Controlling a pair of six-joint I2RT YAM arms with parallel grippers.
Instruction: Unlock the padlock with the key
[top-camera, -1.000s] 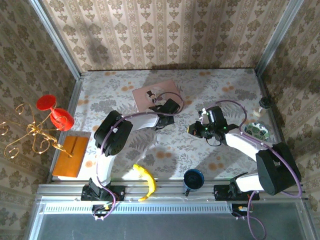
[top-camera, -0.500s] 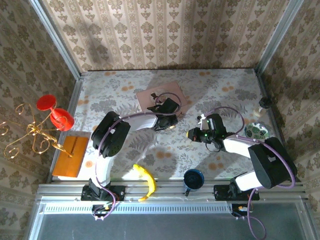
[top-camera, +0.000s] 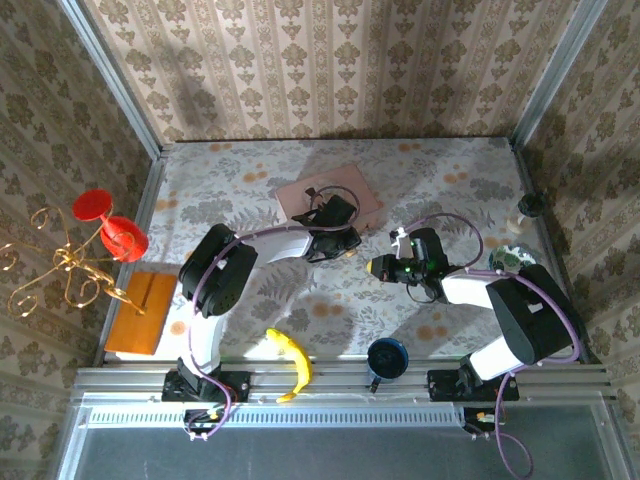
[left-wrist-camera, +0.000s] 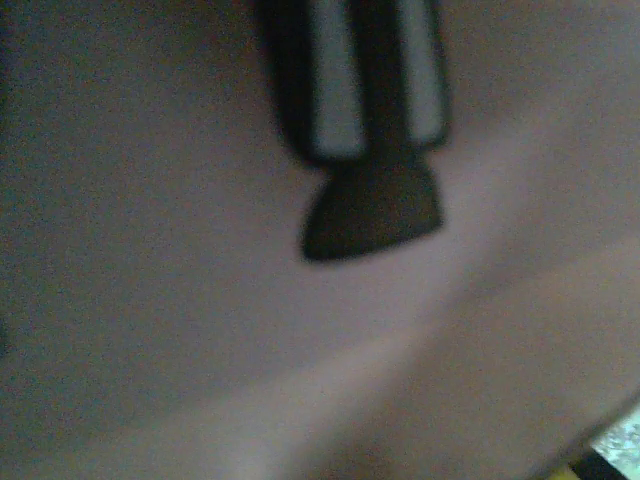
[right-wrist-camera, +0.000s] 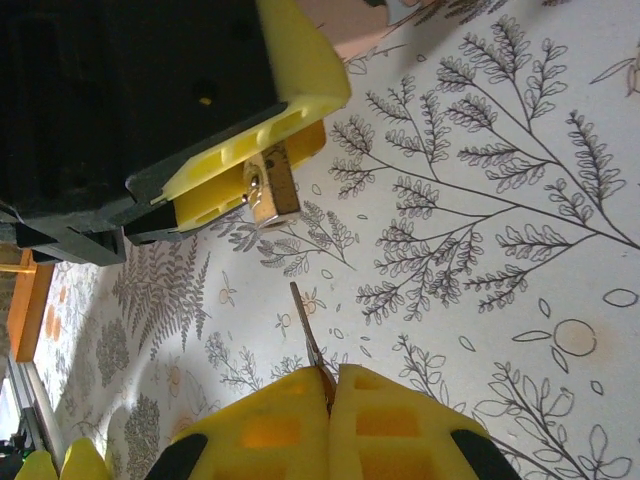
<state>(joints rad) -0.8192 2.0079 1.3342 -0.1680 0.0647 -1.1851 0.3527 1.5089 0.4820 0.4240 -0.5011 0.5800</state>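
Right wrist view: the padlock (right-wrist-camera: 271, 188) is a small, boxy, brass-yellow body with a bright silvery metal part at its upper left edge. It sits between the yellow fingers of the left claw (right-wrist-camera: 290, 140), which is clamped on it, and its lower end sticks out past the fingertips over the leaf-printed surface (right-wrist-camera: 480, 200). Whether it touches the surface cannot be told.

Below it, the right claw (right-wrist-camera: 330, 378) has its two yellow fingers pressed together on the key (right-wrist-camera: 306, 325). Its thin dark blade stands out from the fingertips and points toward the padlock, with a gap between blade tip and lock body.

Top view: the left claw (top-camera: 345, 247) and right claw (top-camera: 377, 266) face each other near the middle of the surface. Both lie just in front of the pink box (top-camera: 330, 200).

Left wrist view: blurred pinkish tones with a dark shape; no detail can be read.
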